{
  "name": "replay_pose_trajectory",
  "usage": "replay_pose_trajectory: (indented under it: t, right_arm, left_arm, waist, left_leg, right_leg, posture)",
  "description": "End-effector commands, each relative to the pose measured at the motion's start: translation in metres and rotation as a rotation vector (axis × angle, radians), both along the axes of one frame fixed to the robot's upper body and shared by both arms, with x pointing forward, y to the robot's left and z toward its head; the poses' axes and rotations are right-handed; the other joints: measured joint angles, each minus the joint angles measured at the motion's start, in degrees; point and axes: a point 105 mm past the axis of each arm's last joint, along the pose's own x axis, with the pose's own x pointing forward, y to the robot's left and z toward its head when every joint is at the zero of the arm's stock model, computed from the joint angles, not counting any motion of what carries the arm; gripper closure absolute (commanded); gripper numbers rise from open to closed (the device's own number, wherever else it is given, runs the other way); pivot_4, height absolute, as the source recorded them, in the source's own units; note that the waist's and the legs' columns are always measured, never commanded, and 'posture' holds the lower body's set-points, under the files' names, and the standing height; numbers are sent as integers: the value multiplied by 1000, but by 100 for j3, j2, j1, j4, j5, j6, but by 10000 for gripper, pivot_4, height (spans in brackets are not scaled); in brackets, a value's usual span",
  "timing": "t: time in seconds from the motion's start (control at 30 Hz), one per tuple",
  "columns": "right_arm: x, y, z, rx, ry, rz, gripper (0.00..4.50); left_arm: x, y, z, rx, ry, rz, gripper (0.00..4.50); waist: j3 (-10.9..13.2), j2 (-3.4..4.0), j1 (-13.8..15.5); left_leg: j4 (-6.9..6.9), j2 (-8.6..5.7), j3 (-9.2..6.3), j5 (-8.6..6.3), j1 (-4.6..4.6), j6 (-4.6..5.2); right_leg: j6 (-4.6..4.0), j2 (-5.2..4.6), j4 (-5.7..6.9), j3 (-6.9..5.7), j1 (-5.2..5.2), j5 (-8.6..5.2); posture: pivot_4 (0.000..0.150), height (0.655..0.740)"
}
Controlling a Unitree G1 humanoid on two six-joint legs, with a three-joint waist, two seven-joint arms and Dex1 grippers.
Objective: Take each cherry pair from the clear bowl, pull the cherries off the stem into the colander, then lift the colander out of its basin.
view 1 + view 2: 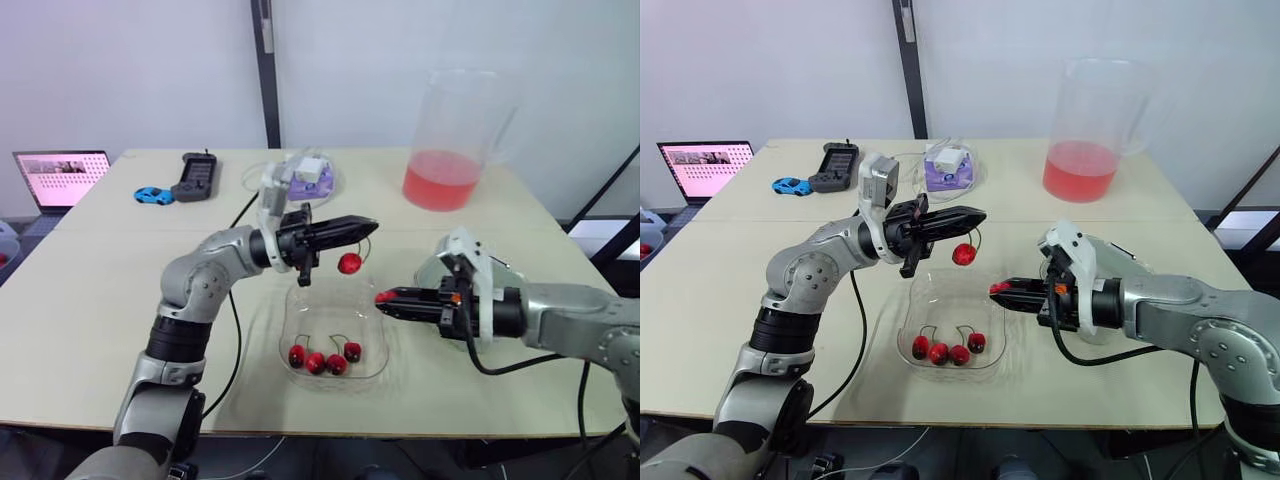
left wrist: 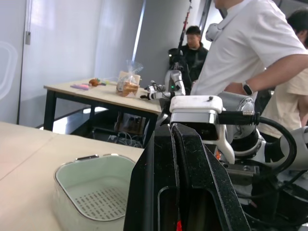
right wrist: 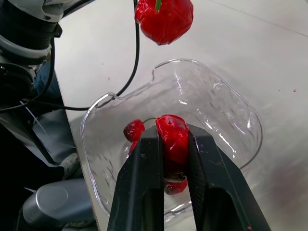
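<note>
Over the clear bowl (image 1: 283, 350), my left gripper (image 1: 368, 227) is shut on a cherry stem, and one red cherry (image 1: 349, 263) dangles from it. To the right and a little lower, my right gripper (image 1: 383, 297) is shut on a second cherry (image 3: 171, 139), apart from the dangling one. Several more cherries (image 1: 318, 360) with stems lie in the bowl. The pale green colander (image 2: 86, 161) sits in its basin on the table beyond the right gripper, largely hidden by the right arm in the head views.
A tall pitcher of red liquid (image 1: 450, 150) stands at the back right. A laptop (image 1: 62, 178), a blue toy car (image 1: 152, 195), a black device (image 1: 195, 178) and a purple box (image 1: 305, 178) lie along the far side. People (image 2: 250, 48) stand in the left wrist view.
</note>
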Motion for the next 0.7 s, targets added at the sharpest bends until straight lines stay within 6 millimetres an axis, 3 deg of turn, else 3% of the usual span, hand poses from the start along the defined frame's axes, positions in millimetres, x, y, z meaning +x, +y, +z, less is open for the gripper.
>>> replay_pose_trajectory:
  t: [0.03, 0.13, 0.23, 0.5, 0.6, 0.7]
  right_arm:
    - [-2, -13, 22, 11, -72, -19, 42049]
    - [12, -43, 36, -101, -156, -137, 42049]
    - [28, -81, 28, -333, -190, -242, 42049]
    - [46, -111, 4, -506, -177, -218, 42049]
    - [55, -124, -7, -585, -160, -214, 30212]
    - [57, -127, -5, -586, -148, -204, 16398]
  left_arm:
    - [-7, 3, 11, -29, -47, -6, 45000]
    - [-7, 3, 11, -33, -44, -4, 45000]
    - [-7, 2, 10, -32, -45, -1, 45000]
    - [-8, 0, 3, -6, -55, 5, 45000]
    - [-10, -1, -6, 25, -61, 8, 45000]
    - [-10, 0, -6, 27, -65, 13, 45000]
  waist:
    - [0, -1, 10]
    - [2, 0, 14]
    - [4, 3, 20]
    - [5, 4, -19]
    - [5, 5, -14]
    - [6, 5, -7]
  left_leg:
    - [0, 0, 0, 0, 0, 0]
    - [1, -1, 2, 0, 0, 0]
    - [2, -1, 5, -1, 1, 2]
    - [2, 1, 7, -2, 4, 3]
    - [4, 0, 10, -2, 4, 3]
    - [4, 0, 9, -2, 3, 2]
  right_leg:
    - [0, 0, 0, 0, 0, 0]
    - [0, -1, -2, 0, 2, 0]
    - [1, -2, -4, 1, 2, -1]
    - [2, 1, -6, 4, 3, -1]
    - [2, -2, -6, 6, 4, -1]
    - [2, -1, -6, 5, 3, -1]
  posture:
    - [1500, 7332]
    - [1500, 7332]
    - [1500, 7332]
    - [1500, 7332]
    - [1500, 7332]
    - [1500, 7332]
